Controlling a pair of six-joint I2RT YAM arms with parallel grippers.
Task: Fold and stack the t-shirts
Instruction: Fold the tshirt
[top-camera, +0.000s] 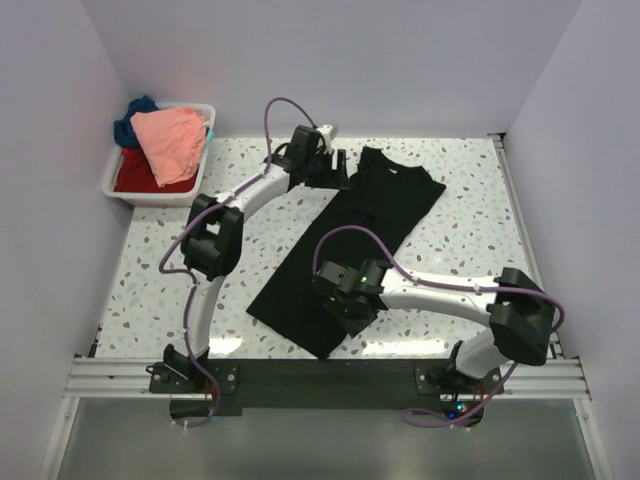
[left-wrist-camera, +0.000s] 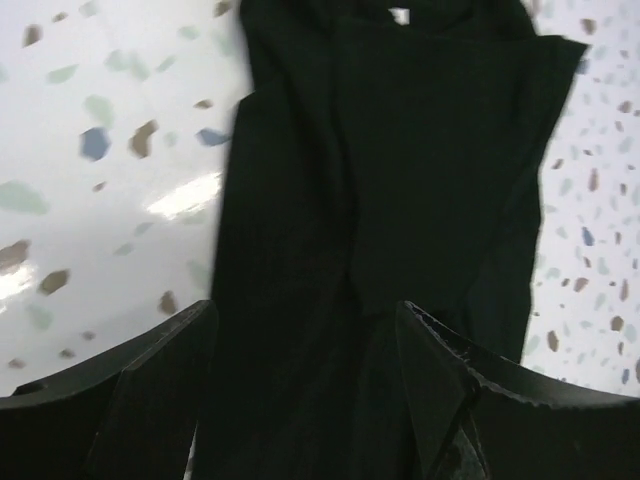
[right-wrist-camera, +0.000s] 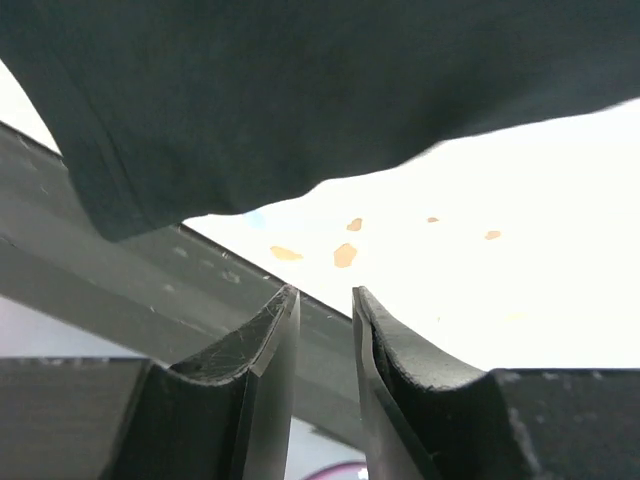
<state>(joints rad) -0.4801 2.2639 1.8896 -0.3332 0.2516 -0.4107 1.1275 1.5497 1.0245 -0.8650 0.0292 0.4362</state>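
Note:
The black t-shirt (top-camera: 350, 240) lies flat, folded into a long strip, running diagonally from the back middle of the table to the front edge. My left gripper (top-camera: 330, 165) hovers over its collar end with its jaws wide open and empty; in the left wrist view the gripper (left-wrist-camera: 305, 310) straddles the black cloth (left-wrist-camera: 400, 150), with the white neck label (left-wrist-camera: 400, 15) at the top. My right gripper (top-camera: 345, 312) is at the hem end. In the right wrist view it (right-wrist-camera: 324, 292) is narrowly open and empty, with the hem corner (right-wrist-camera: 300, 100) just beyond the fingertips.
A white plastic bin (top-camera: 115, 180) at the back left holds the salmon-pink shirt (top-camera: 170, 140), the red shirt (top-camera: 140, 178) and the dark blue shirt (top-camera: 135, 112). The dark front rail (right-wrist-camera: 120, 290) runs just under the shirt's hem. White walls enclose the table.

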